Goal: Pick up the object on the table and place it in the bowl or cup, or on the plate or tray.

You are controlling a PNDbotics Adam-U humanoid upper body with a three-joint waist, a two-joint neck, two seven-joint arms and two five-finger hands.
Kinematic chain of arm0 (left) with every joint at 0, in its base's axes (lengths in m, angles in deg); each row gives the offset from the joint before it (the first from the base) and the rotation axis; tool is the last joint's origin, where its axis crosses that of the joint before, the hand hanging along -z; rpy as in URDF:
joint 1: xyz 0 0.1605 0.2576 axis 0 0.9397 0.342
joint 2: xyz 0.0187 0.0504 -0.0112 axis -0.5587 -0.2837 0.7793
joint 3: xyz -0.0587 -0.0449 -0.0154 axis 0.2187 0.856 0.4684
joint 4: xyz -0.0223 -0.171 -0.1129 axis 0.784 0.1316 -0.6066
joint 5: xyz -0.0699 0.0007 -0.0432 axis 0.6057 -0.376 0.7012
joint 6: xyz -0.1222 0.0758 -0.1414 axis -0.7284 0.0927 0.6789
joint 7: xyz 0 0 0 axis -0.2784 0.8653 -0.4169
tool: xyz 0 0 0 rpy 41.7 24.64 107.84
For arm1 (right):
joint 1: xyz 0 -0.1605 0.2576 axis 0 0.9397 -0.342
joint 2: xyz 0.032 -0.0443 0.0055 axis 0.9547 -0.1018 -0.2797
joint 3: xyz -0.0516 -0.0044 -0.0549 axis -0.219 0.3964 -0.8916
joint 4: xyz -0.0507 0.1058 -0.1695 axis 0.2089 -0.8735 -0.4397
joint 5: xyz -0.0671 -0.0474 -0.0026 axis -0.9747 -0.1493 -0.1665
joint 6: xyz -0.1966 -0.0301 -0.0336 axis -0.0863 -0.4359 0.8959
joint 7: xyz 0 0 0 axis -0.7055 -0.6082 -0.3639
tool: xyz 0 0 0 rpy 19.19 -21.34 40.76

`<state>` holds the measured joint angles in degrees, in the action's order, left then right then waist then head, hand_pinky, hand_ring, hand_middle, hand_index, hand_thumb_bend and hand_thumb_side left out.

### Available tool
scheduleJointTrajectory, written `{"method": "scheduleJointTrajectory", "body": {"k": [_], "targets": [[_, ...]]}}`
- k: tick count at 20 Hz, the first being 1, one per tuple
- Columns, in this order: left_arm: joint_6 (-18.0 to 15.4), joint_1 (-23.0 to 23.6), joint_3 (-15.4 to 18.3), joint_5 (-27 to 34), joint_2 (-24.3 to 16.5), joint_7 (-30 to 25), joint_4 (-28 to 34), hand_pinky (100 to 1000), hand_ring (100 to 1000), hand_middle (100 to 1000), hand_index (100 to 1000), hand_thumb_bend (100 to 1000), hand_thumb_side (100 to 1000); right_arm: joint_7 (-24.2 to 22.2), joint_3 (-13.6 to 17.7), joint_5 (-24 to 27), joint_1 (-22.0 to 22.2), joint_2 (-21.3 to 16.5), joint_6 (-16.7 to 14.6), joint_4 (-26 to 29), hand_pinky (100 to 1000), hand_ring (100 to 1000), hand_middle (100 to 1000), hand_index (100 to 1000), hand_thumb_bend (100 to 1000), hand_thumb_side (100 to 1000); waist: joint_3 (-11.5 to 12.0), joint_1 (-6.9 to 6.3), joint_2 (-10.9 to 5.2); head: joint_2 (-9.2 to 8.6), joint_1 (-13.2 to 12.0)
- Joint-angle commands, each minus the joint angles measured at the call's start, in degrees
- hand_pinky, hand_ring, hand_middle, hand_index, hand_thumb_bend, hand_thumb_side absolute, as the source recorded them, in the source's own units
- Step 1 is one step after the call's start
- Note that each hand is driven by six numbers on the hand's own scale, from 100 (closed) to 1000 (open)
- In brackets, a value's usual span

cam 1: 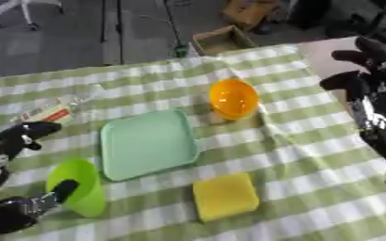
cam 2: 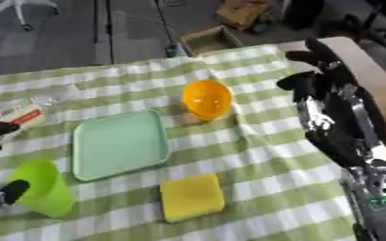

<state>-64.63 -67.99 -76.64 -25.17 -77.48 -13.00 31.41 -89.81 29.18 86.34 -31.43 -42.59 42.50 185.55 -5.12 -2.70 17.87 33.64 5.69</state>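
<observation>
My left hand (cam 1: 19,136), black with silver joints, curves its fingers in the air with a gap between them, pinching nothing, beside the lime-green plastic cup (cam 1: 79,187), which stands upright on my side of the table. One dark finger hovers above that cup's rim. My right hand (cam 2: 328,89) hangs past the table's right edge, fingers loosely bent and apart, holding nothing.

The thing to move, a single yellow square sponge-like block (cam 1: 225,196) with soft rounded corners and a matte face, lies flat on the green-and-white checked cloth (cam 1: 311,155), just nearer to me than the tray and to its right.

That tray is one pale mint-green square plastic tray (cam 1: 149,142) with rounded corners and a low raised rim, smooth and bare. Beyond its right corner sits one glossy orange plastic bowl (cam 1: 233,98), round, tilted on a fold in the cloth. Left of the tray's far corner lies one clear crinkled wrapper with a red-and-white label (cam 1: 52,112).
</observation>
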Motion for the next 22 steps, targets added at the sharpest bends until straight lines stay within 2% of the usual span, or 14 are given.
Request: {"method": "scheduleJointTrajectory", "body": {"k": [1,4,9,13,16,17,18,19,20,21,22], "targets": [[-0.58,-0.85,-0.56,-1.87,-1.68,-3.39,1.17,719,869,824,931,621,705,-0.21,0.11,-0.31,-0.41,-0.73,-0.15,1.42,704,663,836,1000,100,513,-0.04,0.83,-5.25,-0.53,-0.24],[-1.01,-0.87,-0.78,-4.19,-2.05,-7.21,1.17,748,865,825,928,652,733,-0.24,0.1,-0.33,-0.42,-0.69,-0.11,1.42,704,663,836,1000,100,516,-0.03,0.7,-5.21,-0.4,-0.27],[-0.93,-0.53,0.02,-10.0,-2.09,-11.51,1.17,767,855,822,921,695,705,-0.23,0.16,-0.37,-0.37,-0.63,-0.02,1.42,704,663,836,1000,100,518,0.28,0.63,-5.24,-0.05,-0.37],[-0.16,-0.07,0.29,-13.35,-2.05,-11.43,1.17,777,853,820,919,724,684,-0.2,0.2,-0.4,-0.34,-0.61,-0.02,1.42,704,662,836,1000,100,519,0.24,0.59,-5.24,0.11,-0.52],[0.54,0.28,0.16,-15.5,-2.1,-9.34,1.17,742,825,793,899,704,623,-0.18,0.22,-0.4,-0.36,-0.58,0.0,1.42,704,662,836,1000,100,519,0.2,0.6,-5.21,0.28,-0.61],[1.03,0.41,0.09,-15.91,-2.1,-8.21,1.17,682,792,766,878,628,533,-0.17,0.22,-0.41,-0.37,-0.58,-0.01,1.42,705,662,836,1000,100,520,0.21,0.62,-5.19,0.35,-0.66],[1.54,0.54,-0.08,-16.18,-2.12,-7.26,1.17,530,722,721,835,441,316,-0.17,0.21,-0.41,-0.39,-0.59,-0.02,1.42,705,662,836,1000,100,521,0.21,0.64,-5.18,0.39,-0.7],[2.37,0.61,-0.15,-16.31,-2.1,-6.34,1.17,530,722,721,835,456,309,-0.16,0.22,-0.42,-0.4,-0.59,-0.02,1.42,705,662,836,1000,100,520,0.19,0.65,-5.15,0.4,-0.71],[3.11,0.66,-0.33,-16.36,-2.09,-5.63,1.17,474,696,700,819,374,231,-0.15,0.22,-0.43,-0.41,-0.59,-0.03,1.42,705,662,836,1000,100,520,0.16,0.65,-5.13,0.4,-0.73],[4.13,0.64,-0.32,-16.11,-1.97,-4.74,1.17,379,639,644,770,212,111,-0.15,0.23,-0.43,-0.42,-0.58,-0.03,1.42,705,662,837,1000,100,521,0.13,0.66,-5.12,0.41,-0.7],[5.09,0.62,-0.38,-15.71,-1.94,-3.89,1.17,342,615,619,750,159,100,-0.14,0.23,-0.44,-0.43,-0.57,-0.04,1.42,705,662,836,1000,100,521,0.09,0.66,-5.11,0.41,-0.7]]}}
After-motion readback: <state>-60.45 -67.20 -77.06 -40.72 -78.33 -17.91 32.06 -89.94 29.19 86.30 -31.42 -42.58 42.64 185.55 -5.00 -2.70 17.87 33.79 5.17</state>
